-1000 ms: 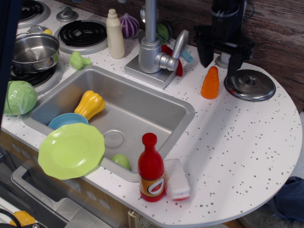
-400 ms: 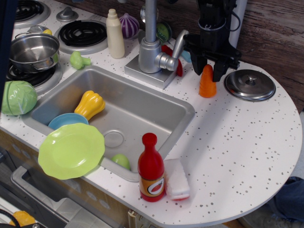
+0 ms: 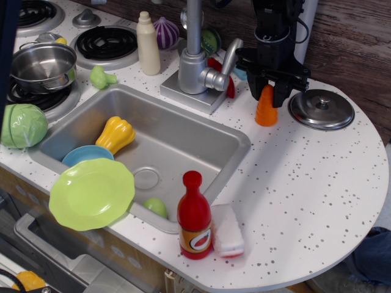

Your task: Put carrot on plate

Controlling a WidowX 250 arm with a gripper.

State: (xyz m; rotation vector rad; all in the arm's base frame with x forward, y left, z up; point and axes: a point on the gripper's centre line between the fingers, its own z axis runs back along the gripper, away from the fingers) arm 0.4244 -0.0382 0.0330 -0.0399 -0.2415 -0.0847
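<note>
The carrot (image 3: 266, 112), a small orange cone, stands upright on the white counter to the right of the faucet. My black gripper (image 3: 267, 93) has come down over it, with its fingers pressed against both sides of the carrot's upper part. The carrot's base still rests on the counter. The light green plate (image 3: 91, 193) lies over the sink's front left edge, far from the gripper.
A faucet (image 3: 198, 64) stands just left of the gripper, and a metal lid (image 3: 322, 109) just right. The sink (image 3: 183, 131) holds a yellow squash (image 3: 115, 133) and a blue plate (image 3: 78, 156). A red bottle (image 3: 194, 217) and a sponge (image 3: 227, 231) stand at the front.
The gripper moved left and down from beside the lid onto the carrot. Its fingers have since narrowed against the carrot's sides. The carrot stays on the counter.
</note>
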